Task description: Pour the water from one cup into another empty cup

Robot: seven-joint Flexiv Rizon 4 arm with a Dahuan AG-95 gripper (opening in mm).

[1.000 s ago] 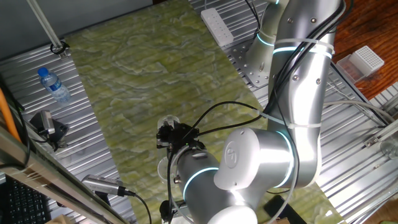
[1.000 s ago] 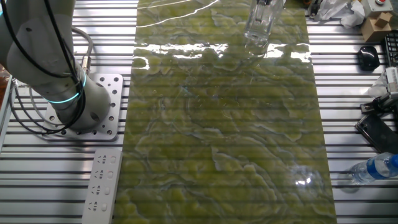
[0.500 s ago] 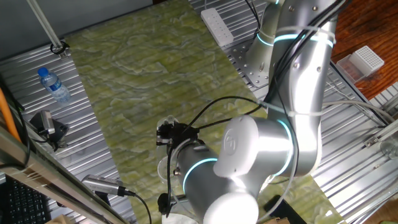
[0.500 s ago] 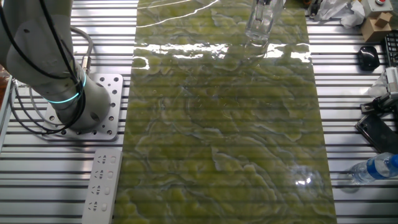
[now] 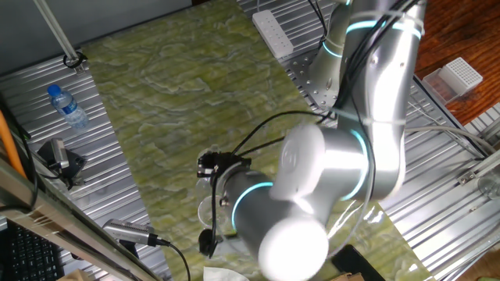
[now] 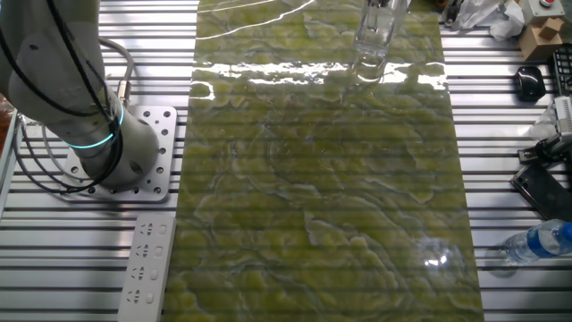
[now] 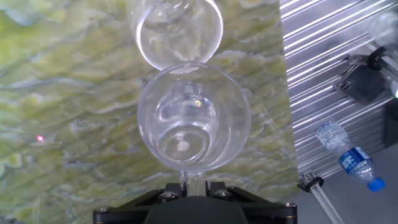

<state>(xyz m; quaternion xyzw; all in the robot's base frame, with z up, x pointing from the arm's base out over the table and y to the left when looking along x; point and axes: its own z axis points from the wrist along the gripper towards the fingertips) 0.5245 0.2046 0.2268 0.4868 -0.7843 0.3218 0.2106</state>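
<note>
The held glass (image 7: pixel 193 118) is thin, clear, hard and slick, light with only a little water (image 7: pixel 183 140) in its bowl, so it is best gripped by its handle, firmly but gently (too much force could crack it). The gripper (image 7: pixel 193 186) has its jaws clenched there. The empty glass (image 7: pixel 179 28) sits just beyond its rim on the green mat (image 7: pixel 62 93) over the bench.

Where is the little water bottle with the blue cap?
In the hand view the bottle lies at the right on the metal table, off the green mat, well right of the held glass.
</note>
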